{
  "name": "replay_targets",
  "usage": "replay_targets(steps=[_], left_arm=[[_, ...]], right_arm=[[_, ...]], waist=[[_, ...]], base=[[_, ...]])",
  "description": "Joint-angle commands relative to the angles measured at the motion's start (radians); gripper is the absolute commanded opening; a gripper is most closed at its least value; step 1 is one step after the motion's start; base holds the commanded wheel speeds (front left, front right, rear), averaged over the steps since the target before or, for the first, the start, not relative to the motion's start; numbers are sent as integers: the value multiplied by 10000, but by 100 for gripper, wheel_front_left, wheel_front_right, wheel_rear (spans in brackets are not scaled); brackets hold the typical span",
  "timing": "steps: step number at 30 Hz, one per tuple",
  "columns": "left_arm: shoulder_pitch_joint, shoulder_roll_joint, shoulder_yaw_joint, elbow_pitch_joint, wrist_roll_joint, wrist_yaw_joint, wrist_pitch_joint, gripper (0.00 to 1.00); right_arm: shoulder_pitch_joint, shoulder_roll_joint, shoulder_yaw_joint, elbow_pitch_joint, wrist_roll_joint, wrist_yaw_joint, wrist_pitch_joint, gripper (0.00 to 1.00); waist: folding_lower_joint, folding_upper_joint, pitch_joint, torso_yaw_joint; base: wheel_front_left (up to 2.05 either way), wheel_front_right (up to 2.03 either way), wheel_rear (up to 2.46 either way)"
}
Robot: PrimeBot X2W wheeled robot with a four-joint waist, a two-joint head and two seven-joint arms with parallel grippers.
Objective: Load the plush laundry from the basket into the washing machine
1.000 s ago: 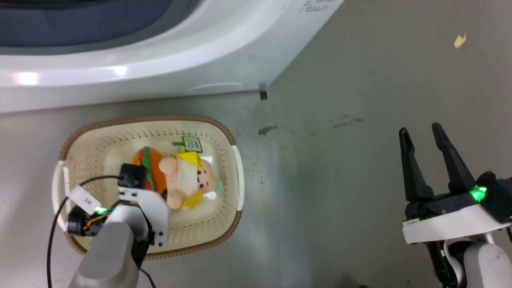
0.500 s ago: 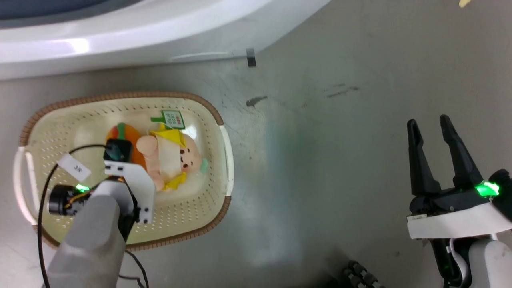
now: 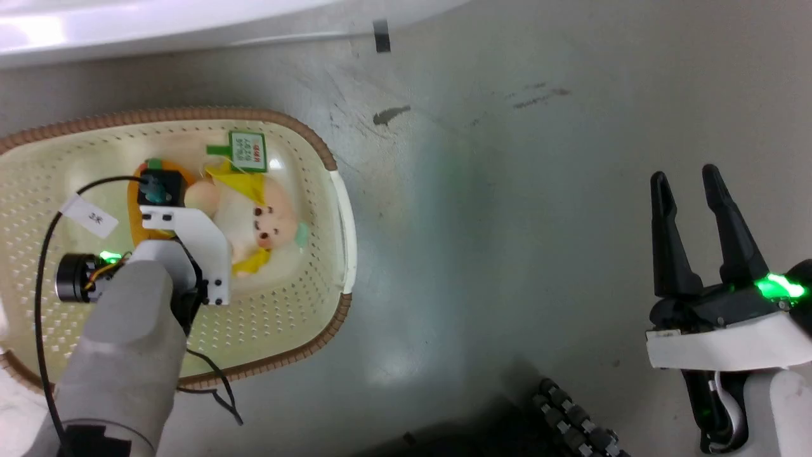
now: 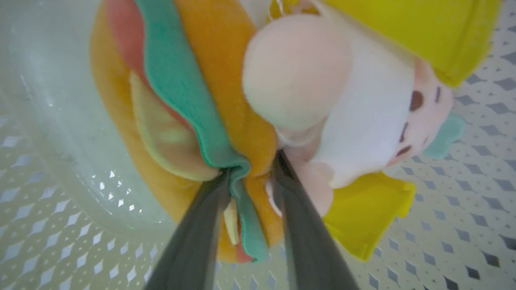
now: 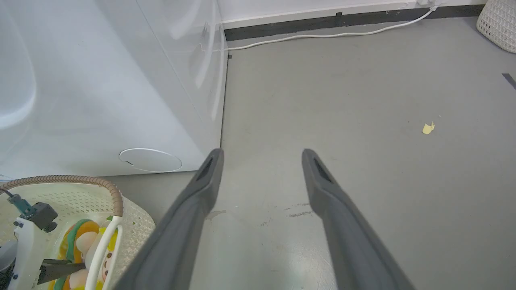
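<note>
- While the plush laundry (image 3: pixel 254 209) lies inside the basket (image 3: pixel 320 149), the left gripper (image 4: pixel 252 165) reaches down into the basket and has hold of it.
- Its two dark fingers (image 4: pixel 193 241) pinch the edge of the orange burger. The green and orange layers are squeezed between them.
- The pink pig doll in its yellow clothes lies right beside the burger, touching it, with its face turned up.
- The pig's head points toward the right side of the basket.
- A green and white tag (image 3: pixel 247 151) sticks out of the doll toward the far wall of the basket.
- The toys rest on the basket's bottom, which is full of little holes.
- The basket sits on the grey floor (image 3: pixel 507 222) near the front of the washing machine (image 3: pixel 127 25), with a strip of floor between them.
- The right gripper (image 3: pixel 684 176) hangs over bare floor, well apart from the basket, off to the robot's right.
- Its fingers are spread wide apart, and you can see floor between them.
- Past the washer, a white cable (image 5: pixel 322 35) runs along the bottom of the wall.
- A small yellow scrap (image 5: pixel 427 128) lies on the floor, far from the basket.
</note>
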State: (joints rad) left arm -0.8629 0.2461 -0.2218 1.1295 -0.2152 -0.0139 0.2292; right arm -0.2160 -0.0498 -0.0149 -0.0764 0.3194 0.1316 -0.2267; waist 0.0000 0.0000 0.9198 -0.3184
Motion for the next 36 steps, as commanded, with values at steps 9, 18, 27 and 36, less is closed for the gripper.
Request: replay_targets(steps=[9,18,27,36], left_arm=[[-371,488,-102,1286,-575,-56,-431,0],[744,-171,-53,1508,-1020,-378,-1862,0],[2761,-988,-291,1438,-1289,-982,-3746,0],[4111,-1286,-250,446,-1711,-1136,-4840,0]], right_arm=[[-942,-4,285,168,338,-9,-301,100],[-935,-4,106,707,-436,-9,-350,100],[125,-4,-153,1023,-1539,-9,-350,100],[1181,-4,-392,1152,-2019,-9,-350,100]], waist=[[0,0,268,-662],[0,0,-2094,13],[0,0,-5369,1306],[0,0,-6958,2228]], base=[[0,0,0],[0,0,0],[0,0,0],[0,0,0]])
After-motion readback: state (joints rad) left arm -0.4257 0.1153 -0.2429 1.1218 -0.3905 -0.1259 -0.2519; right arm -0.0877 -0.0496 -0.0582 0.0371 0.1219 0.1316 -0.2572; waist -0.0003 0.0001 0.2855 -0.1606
